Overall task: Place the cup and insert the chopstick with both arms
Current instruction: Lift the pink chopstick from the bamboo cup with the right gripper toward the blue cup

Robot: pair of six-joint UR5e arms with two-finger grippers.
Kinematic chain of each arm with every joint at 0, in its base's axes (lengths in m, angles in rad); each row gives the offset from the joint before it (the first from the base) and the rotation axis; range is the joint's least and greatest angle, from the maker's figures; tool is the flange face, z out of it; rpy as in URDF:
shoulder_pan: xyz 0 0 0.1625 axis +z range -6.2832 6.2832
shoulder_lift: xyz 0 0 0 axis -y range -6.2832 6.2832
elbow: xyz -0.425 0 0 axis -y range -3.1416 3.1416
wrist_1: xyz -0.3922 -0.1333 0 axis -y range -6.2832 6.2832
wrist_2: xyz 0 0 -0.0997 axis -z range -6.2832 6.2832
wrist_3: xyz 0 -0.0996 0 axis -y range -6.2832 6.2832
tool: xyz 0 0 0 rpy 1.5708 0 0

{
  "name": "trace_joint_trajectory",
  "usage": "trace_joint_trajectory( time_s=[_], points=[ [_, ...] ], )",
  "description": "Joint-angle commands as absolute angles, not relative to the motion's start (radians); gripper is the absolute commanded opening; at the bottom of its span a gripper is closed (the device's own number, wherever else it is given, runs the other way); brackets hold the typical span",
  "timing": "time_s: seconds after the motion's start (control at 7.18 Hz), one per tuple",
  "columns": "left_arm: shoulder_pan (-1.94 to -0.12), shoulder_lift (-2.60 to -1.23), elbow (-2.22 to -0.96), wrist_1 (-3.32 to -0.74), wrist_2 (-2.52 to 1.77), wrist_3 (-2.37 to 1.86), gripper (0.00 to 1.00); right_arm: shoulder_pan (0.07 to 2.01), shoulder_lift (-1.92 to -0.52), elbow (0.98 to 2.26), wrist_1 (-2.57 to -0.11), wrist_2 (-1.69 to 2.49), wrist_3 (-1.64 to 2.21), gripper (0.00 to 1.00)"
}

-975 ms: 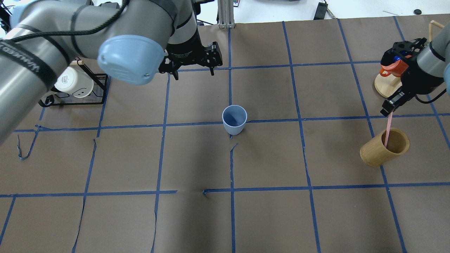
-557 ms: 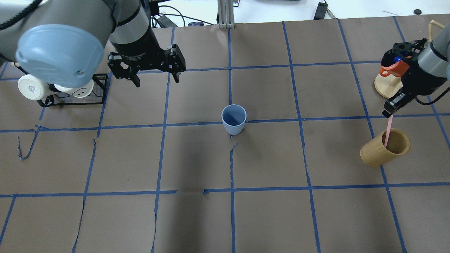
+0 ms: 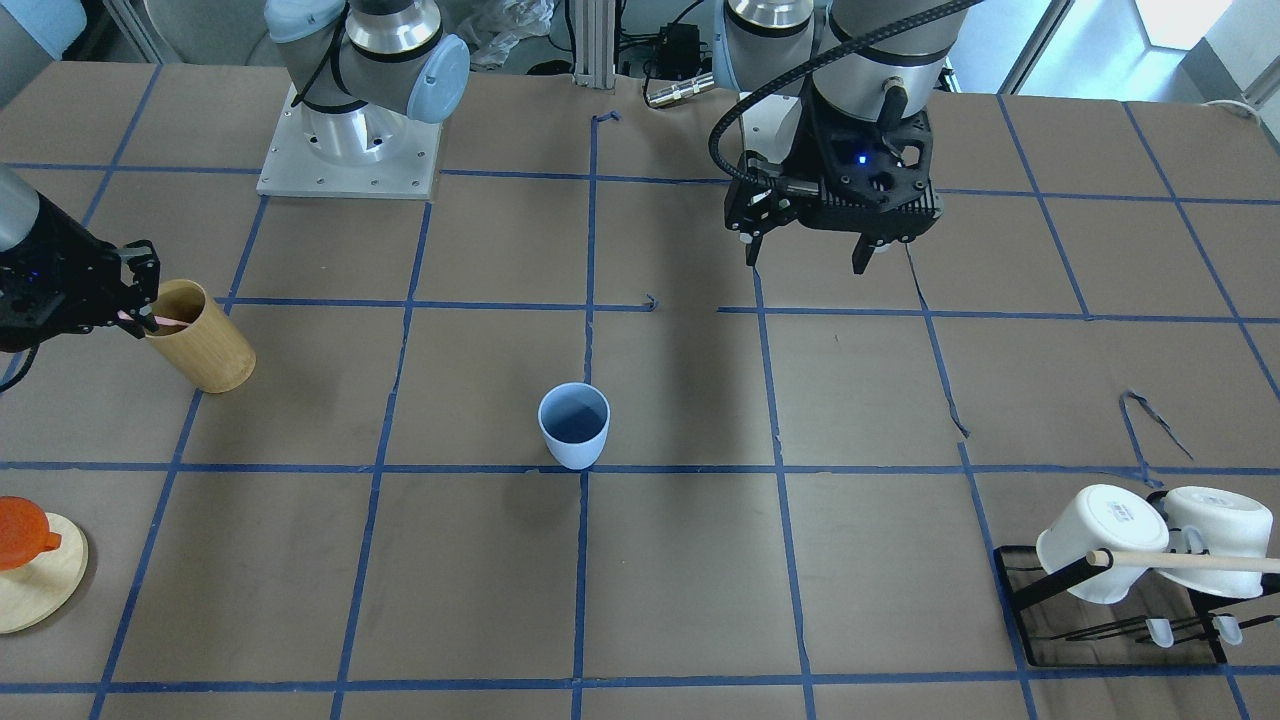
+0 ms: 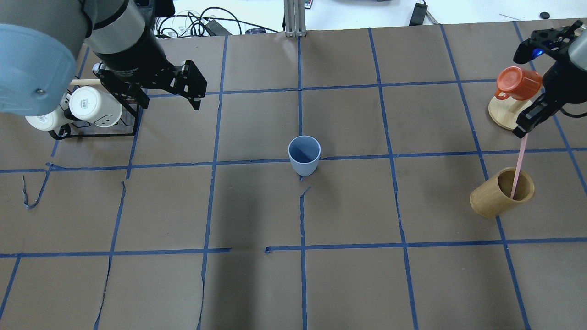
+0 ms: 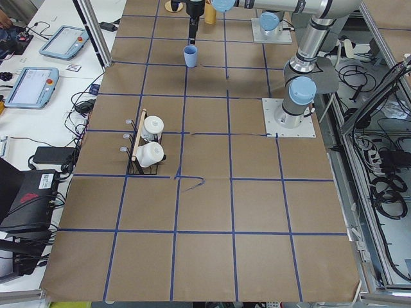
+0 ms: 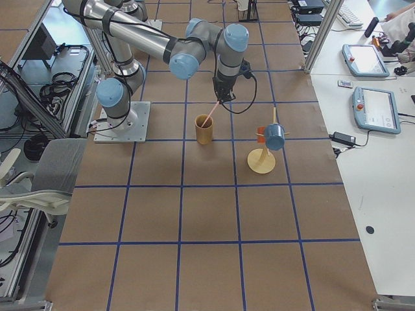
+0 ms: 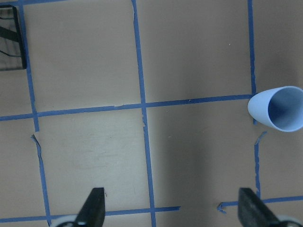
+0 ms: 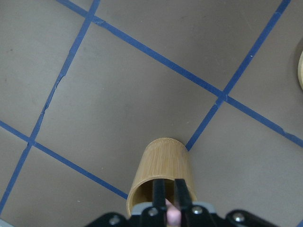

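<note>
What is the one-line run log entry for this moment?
left gripper: open, empty | right gripper: shut on pink chopstick, tip in bamboo holder | blue cup: upright, mid-table

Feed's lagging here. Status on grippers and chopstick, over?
Left gripper open, empty, above the table. Right gripper shut on chopstick, lower end inside bamboo holder. Blue cup upright mid-table, nothing near it.

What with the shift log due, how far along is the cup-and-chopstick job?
Done: the light blue plastic cup stands upright mid-table, and the left gripper is open and clear of it. In hand: the right gripper pinches the pink chopstick, its lower end inside the cylindrical bamboo holder. Left: carrying the chopstick over and inserting it into the cup.
</note>
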State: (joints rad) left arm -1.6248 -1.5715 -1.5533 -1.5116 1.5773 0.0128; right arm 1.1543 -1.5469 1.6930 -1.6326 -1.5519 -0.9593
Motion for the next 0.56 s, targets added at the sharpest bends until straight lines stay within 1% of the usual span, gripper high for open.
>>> trace_joint_trajectory(
  time_s=[0.0,0.14,0.28,0.42],
  points=[
    [-1.612,-1.575,-1.551,-1.505,1.577,0.015,1.00,1.160,-1.597,1.521,-1.446,-1.539,-0.957,0.14],
    [-1.609,-1.572,-1.540,-1.505,1.572,0.014,1.00,1.178,-1.608,1.443,-1.407,-1.526,-0.950,0.14],
    [-1.609,-1.572,-1.540,-1.505,1.575,0.015,1.00,1.216,-1.615,1.427,-1.382,-1.464,-0.909,0.11],
    [-1.611,-1.569,-1.542,-1.505,1.575,0.015,1.00,1.268,-1.638,1.430,-1.376,-1.392,-0.774,0.10]
  ],
)
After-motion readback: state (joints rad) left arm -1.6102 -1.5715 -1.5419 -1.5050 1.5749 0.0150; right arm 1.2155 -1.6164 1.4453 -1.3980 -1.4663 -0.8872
